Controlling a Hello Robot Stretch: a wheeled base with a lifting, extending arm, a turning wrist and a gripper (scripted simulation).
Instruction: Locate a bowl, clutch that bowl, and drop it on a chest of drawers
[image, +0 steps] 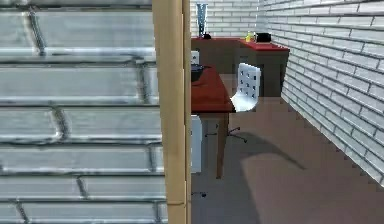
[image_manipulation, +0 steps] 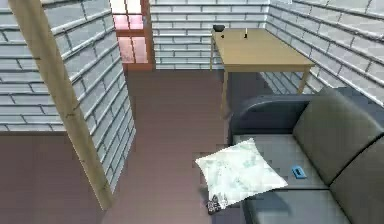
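Couldn't tell my gripper's state or place, so spots went by view. Forward view: wooden post (image: 170, 110) close up, brick wall (image: 70, 110) on its left. Past the post, a red tabletop (image: 212, 92) carried a dark rounded thing (image: 197, 72) at its edge, possibly the bowl, couldn't confirm. White chair (image: 246, 86) just beside that tabletop. Farther back stood a brown cabinet (image: 262, 68) with a yellow thing (image: 250, 37) and black thing (image: 264, 37) on top. Arm side view: dark sofa (image_manipulation: 320, 130) with white pillow (image_manipulation: 238, 168), wooden tabletop (image_manipulation: 258, 52) beyond.
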